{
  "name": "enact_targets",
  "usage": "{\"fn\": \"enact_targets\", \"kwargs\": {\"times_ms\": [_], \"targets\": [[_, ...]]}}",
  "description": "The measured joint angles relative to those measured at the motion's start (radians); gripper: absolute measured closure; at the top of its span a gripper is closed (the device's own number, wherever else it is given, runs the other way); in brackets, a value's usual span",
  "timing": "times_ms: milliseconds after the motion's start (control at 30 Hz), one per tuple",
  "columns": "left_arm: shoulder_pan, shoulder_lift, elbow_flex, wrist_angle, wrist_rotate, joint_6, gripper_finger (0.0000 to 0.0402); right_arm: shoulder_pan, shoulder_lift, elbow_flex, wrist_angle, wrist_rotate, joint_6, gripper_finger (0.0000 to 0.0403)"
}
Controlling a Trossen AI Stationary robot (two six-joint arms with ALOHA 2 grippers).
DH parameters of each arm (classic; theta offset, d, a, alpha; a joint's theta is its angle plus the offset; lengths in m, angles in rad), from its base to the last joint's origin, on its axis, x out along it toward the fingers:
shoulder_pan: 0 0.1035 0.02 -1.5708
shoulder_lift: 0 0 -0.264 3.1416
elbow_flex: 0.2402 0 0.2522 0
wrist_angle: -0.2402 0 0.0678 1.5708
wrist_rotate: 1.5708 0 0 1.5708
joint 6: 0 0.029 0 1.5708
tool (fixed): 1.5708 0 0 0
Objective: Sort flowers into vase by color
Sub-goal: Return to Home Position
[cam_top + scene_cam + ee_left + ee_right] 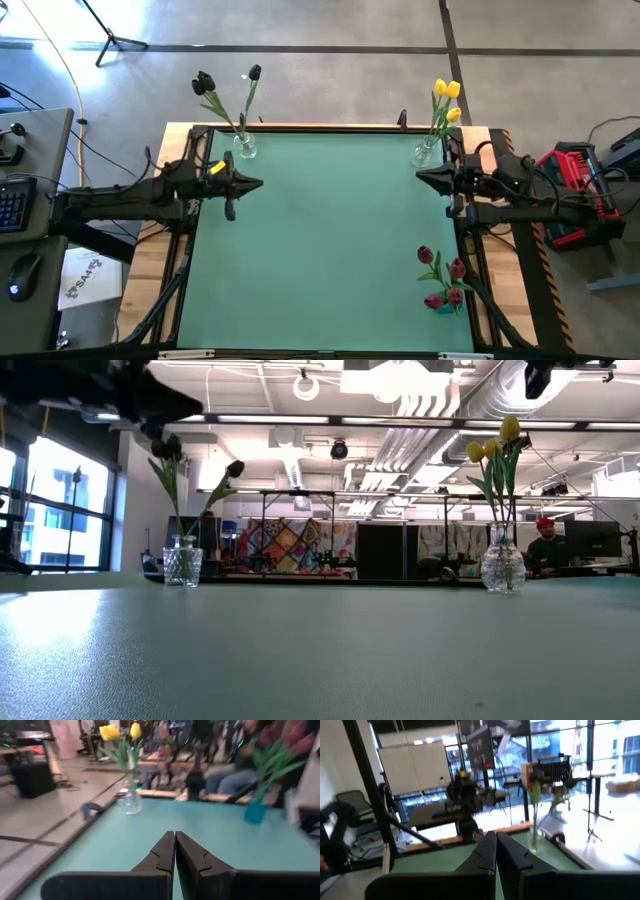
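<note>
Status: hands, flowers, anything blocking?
Left hand shut, empty, left side; right hand shut, empty, right side. Black flowers, yellow flowers, red flowers stand in separate bunches. Nothing between hands.

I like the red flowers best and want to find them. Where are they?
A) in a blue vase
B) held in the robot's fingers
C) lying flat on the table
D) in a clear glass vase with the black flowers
A: the red flowers stand with their stems in the blue vase, and no other colour is in it.
</note>
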Motion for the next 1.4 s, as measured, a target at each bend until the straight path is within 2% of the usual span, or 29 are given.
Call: {"fn": "enact_targets", "kwargs": {"times_ms": [100, 167, 300, 333, 400, 467, 567, 667, 933, 1167, 1400], "targets": [[-0.006, -0.096, -0.102, 0.046, 0.038, -0.079, 0.0401, 0.014, 0.013, 0.000, 0.042, 0.005, -0.041, 0.0403], [-0.018, -0.145, -0.143, 0.040, 0.015, -0.097, 0.0401, 0.019, 0.025, 0.000, 0.037, 0.034, -0.044, 0.0403], [-0.047, -0.171, -0.153, -0.005, -0.080, -0.088, 0.0401, 0.020, 0.046, 0.000, -0.143, 0.201, 0.187, 0.0403], [-0.051, -0.169, -0.153, -0.027, -0.092, -0.080, 0.0401, 0.019, 0.049, -0.001, -0.177, 0.203, 0.233, 0.0403], [-0.052, -0.160, -0.155, -0.067, -0.095, -0.066, 0.0401, 0.025, 0.053, -0.001, -0.180, 0.164, 0.215, 0.0403], [-0.054, -0.152, -0.162, -0.065, -0.084, -0.064, 0.0401, 0.045, 0.053, -0.001, -0.127, 0.123, 0.115, 0.0403], [-0.062, -0.164, -0.192, -0.020, -0.081, -0.042, 0.0401, 0.080, 0.045, 0.000, -0.061, 0.135, -0.041, 0.0403], [-0.067, -0.207, -0.226, -0.009, -0.079, -0.031, 0.0401, 0.101, 0.015, -0.023, -0.043, 0.154, -0.101, 0.0403], [-0.088, -0.372, -0.258, -0.037, -0.091, -0.045, 0.0401, 0.103, -0.091, -0.270, 0.306, 0.144, -0.096, 0.0403], [-0.089, -0.527, -0.301, -0.067, -0.109, -0.048, 0.0401, 0.103, -0.163, -0.358, 0.305, 0.134, -0.062, 0.0403], [-0.090, -0.532, -0.302, -0.141, -0.116, -0.059, 0.0401, 0.103, -0.232, -0.444, 0.318, 0.131, -0.007, 0.0403]]}}
